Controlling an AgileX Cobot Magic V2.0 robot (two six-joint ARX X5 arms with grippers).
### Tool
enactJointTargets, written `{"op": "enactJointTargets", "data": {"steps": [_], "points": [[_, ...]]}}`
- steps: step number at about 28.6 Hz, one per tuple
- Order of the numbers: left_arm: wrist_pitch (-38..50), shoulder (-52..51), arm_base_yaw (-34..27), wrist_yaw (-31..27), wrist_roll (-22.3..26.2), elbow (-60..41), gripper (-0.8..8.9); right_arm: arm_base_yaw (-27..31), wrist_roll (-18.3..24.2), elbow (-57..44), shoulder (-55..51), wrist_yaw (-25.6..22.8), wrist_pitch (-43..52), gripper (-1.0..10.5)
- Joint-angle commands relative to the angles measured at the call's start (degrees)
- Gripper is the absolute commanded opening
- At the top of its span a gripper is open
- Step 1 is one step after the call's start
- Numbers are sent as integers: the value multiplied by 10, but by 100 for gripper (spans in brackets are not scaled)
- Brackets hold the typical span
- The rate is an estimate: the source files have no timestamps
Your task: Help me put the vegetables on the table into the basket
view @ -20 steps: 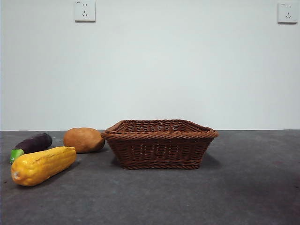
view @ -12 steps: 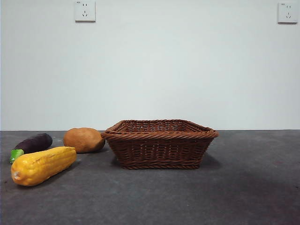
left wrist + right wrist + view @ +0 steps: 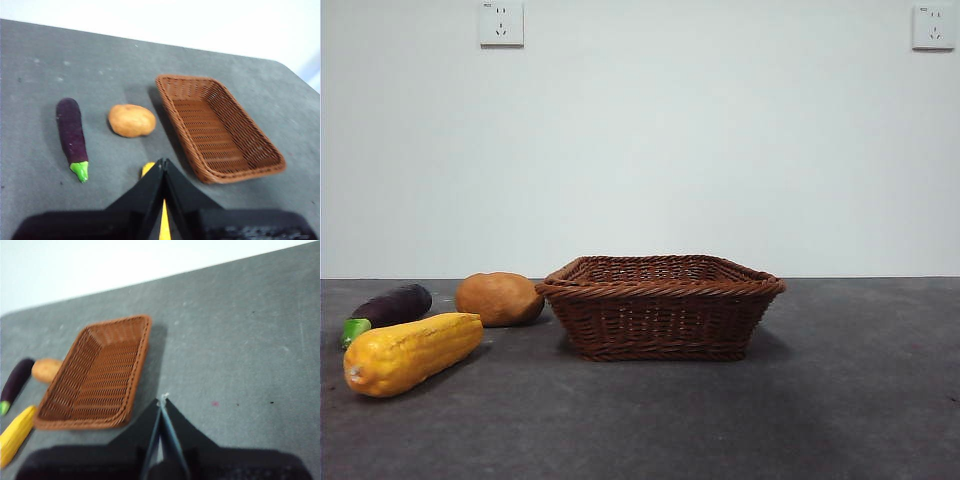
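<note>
Vegetables lying on the table beside an empty basket, both grippers hanging above with fingers together.

Corn cob [image 3: 410, 352] is lying nearest the front edge of the table [image 3: 840, 400], toward its left side, with the eggplant [image 3: 388, 310] just behind it, green stem end pointing forward, and the potato [image 3: 499, 298] sitting just beside the basket's left wall. Basket [image 3: 660, 305] is standing around the middle of the table, nothing lying inside it. Left gripper [image 3: 163, 162] is hovering short of the corn cob, its jaws pressed together and gripping nothing. Right gripper [image 3: 162, 401] is hanging over bare table on the basket's right side, jaws likewise closed on nothing. Two wall sockets [image 3: 501, 22] are showing on the white wall behind.
</note>
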State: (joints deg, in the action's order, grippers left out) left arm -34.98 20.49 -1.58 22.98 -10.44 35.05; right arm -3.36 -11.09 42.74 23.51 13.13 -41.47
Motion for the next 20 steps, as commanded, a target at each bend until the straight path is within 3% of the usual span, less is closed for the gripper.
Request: {"op": "enactJointTargets", "data": {"steps": [1,7,17,18,20], "points": [[-48,26,1,15,44,43,-7,0,41,57,37,16,-47,-11],[-152,81,2,28,105,125,-7,0,88,140,105,31,-147,-11],[-166,123,2,31,122,161,8,0,144,163,149,56,-185,2],[-165,123,2,31,122,161,65,0,144,163,149,56,-185,7],[-163,123,2,31,122,161,373,0,144,163,149,56,-182,169]]}}
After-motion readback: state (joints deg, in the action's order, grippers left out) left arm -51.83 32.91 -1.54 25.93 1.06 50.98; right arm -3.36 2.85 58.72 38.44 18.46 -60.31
